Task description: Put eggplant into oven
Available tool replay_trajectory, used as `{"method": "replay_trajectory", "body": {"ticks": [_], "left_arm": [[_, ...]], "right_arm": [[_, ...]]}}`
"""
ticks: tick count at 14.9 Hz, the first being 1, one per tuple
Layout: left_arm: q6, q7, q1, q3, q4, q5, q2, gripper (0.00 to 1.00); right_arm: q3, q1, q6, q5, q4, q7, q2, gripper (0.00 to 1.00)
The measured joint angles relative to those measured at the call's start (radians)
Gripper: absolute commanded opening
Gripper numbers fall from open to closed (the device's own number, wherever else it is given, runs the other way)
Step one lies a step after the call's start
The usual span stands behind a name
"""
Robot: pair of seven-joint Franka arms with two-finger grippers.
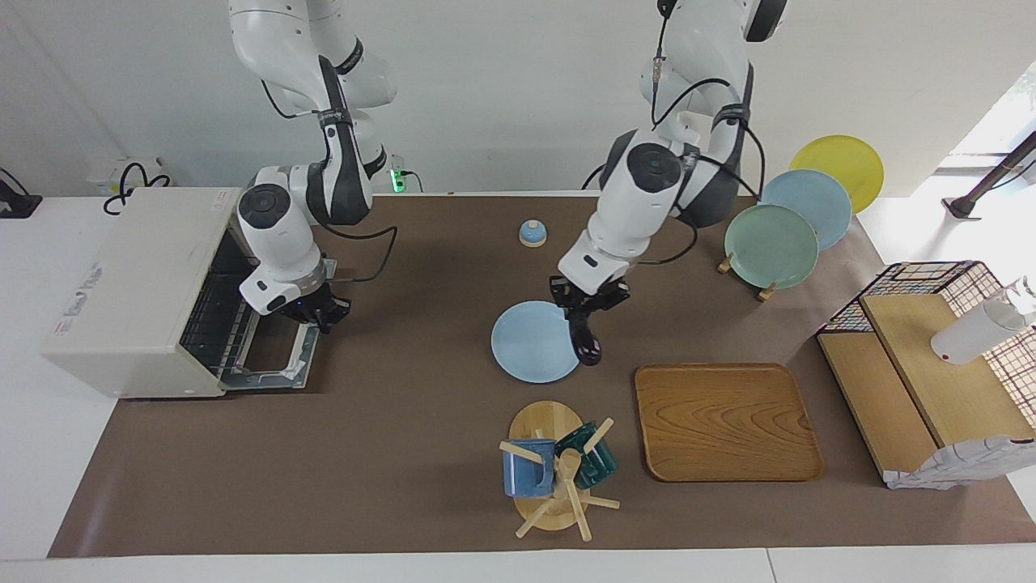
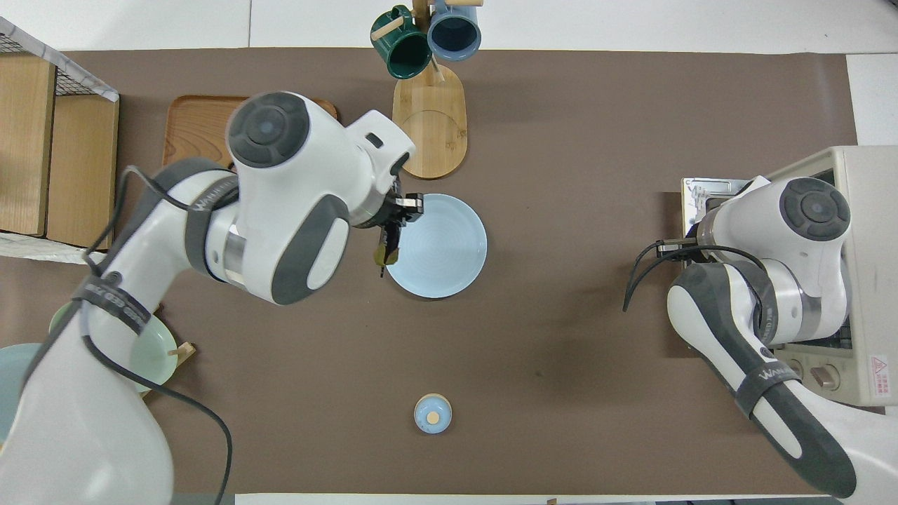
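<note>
The right arm's black band [image 2: 772, 374] reads roughly "WANUA". The oven [image 2: 870, 280] bears a red warning triangle sticker, its text unreadable.

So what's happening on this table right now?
The left gripper is shut on the eggplant and holds it in the air over the edge of the blue plate, away from the wooden tray. The right gripper is shut at the oven's door, which lies folded down open.
</note>
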Motion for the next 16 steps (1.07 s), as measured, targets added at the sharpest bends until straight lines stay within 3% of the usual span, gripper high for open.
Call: {"method": "replay_trajectory", "body": {"ticks": [5, 6, 7, 8, 11, 12, 13, 14, 16], "left_arm": [[0.131, -0.037, -0.097, 0.003, -0.119, 0.0, 0.029, 0.0], [0.148, -0.037, -0.101, 0.004, -0.124, 0.0, 0.042, 0.0], [0.163, -0.037, -0.102, 0.004, -0.13, 0.0, 0.051, 0.0], [0.173, -0.037, -0.102, 0.004, -0.134, 0.0, 0.057, 0.0], [0.21, -0.037, -0.102, 0.006, -0.149, 0.0, 0.06, 0.0], [0.217, -0.037, -0.102, 0.006, -0.153, 0.0, 0.06, 0.17], [0.22, -0.037, -0.102, 0.007, -0.157, 0.0, 0.06, 0.85], [0.222, -0.037, -0.102, 0.008, -0.158, 0.0, 0.06, 1.0], [0.223, -0.037, -0.1, 0.015, -0.158, 0.0, 0.059, 1.0]], "right_arm": [[0.013, -0.005, 0.009, 0.043, 0.003, 0.0, 0.016, 0.0], [0.025, 0.0, 0.01, 0.06, 0.008, 0.003, 0.016, 0.06], [0.034, 0.016, 0.01, 0.071, 0.018, 0.016, 0.016, 0.56], [0.039, 0.039, 0.009, 0.073, 0.034, 0.033, 0.016, 0.77], [0.048, 0.098, -0.004, 0.074, 0.092, 0.055, 0.014, 0.77], [0.05, 0.116, -0.036, 0.074, 0.121, 0.055, 0.014, 0.83], [0.051, 0.134, -0.075, 0.074, 0.156, 0.056, 0.013, 1.0], [0.051, 0.152, -0.111, 0.074, 0.19, 0.056, 0.013, 1.0], [0.052, 0.182, -0.155, 0.074, 0.234, 0.08, 0.013, 1.0]]}}
